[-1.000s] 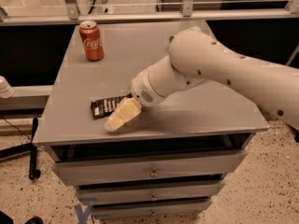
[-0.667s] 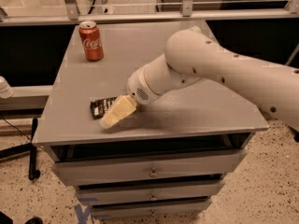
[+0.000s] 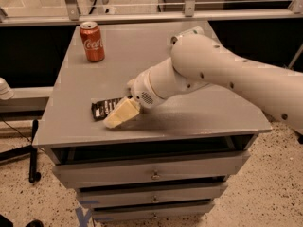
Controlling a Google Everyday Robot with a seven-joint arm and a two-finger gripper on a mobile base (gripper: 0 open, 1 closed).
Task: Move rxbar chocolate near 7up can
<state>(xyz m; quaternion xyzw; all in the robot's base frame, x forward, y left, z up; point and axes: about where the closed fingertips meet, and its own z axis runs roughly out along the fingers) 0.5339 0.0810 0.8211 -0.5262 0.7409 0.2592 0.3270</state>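
The rxbar chocolate [image 3: 104,109] lies flat near the front left of the grey table top [image 3: 75,86], a dark wrapper with pale lettering, set at a slight slant to the front edge. Its right end is covered by the gripper [image 3: 118,116], a pale yellow wedge that points down and to the left onto the bar; whether it is clamped on the bar or only resting against it cannot be told. Behind the gripper, the white arm [image 3: 222,72] reaches in from the right and crosses over the right half of the table, hiding much of the surface there. A red Coca-Cola can [image 3: 92,41] stands upright at the back left corner, well apart from the bar, with bare table between them. Below the top are grey drawers [image 3: 151,171] with small knobs. A black stand leg [image 3: 33,150] rests on the speckled floor to the left.
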